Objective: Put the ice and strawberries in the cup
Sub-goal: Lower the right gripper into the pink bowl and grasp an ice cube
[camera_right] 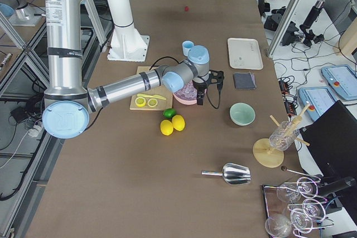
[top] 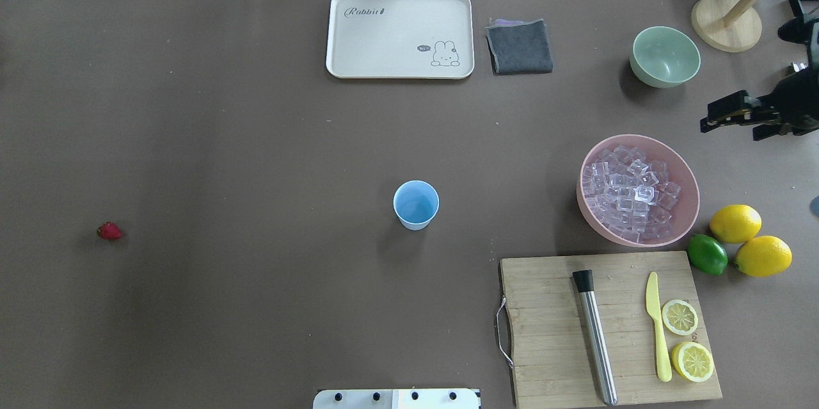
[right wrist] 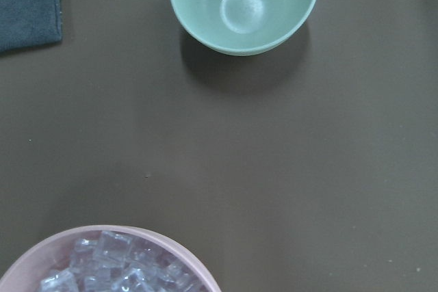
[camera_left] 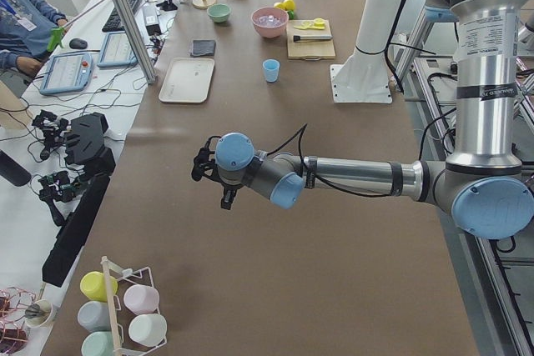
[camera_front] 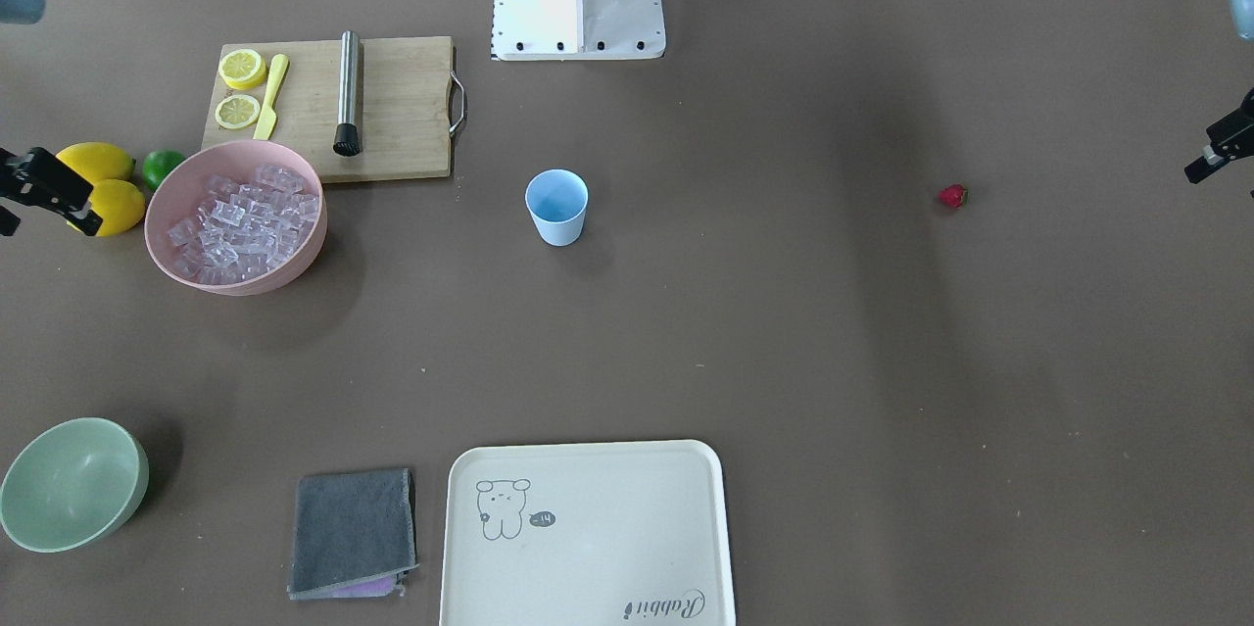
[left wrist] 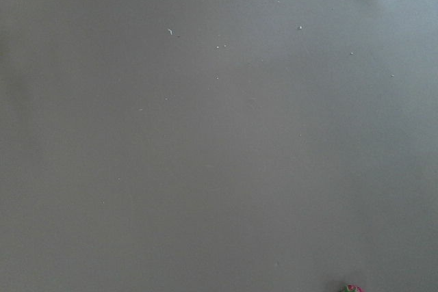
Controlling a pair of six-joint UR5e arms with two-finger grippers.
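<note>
From above, the cup [top: 416, 204] stands up straight in the middle of the brown table [top: 256, 140]. The strawberry [top: 109, 230] lies far off at the left side, well apart from the cup. The ice [top: 630, 194] is piled in the pink bowl [top: 640, 241] at the right. Below that bowl is a wooden cutting board [top: 550, 332] with a metal muddler [top: 595, 332], a yellow knife [top: 658, 326] and two cut lemon pieces [top: 679, 317] on it. Two lemons [top: 736, 223] and a lime [top: 707, 254] sit near the bowl, at the right. At the top is a cream tray [top: 384, 44] with the word "Rabbit" and a little bunny drawing. A grey cloth [top: 519, 45] and a green bowl [top: 665, 56] lie to its right. The right gripper [top: 731, 129] pokes in at the right edge, its two fingers apart with nothing between them.

From the front, the tray is at the bottom and "Rabbit" reads upside down. The cup is in the middle, the strawberry at the right.

From the left side, the left gripper [camera_left: 213, 185] hangs over bare table in the middle of the picture. Its fingers look apart and hold nothing. The cup is small near the top.

From the right side, the right gripper hangs in front of the pink bowl. A metal scoop [camera_right: 231, 174] lies lower down.

The left wrist view shows bare table, with a bit of the strawberry at the bottom edge.

The right wrist view shows the green bowl at the top, the cloth at the upper left, and the pink bowl with ice at the lower left.
</note>
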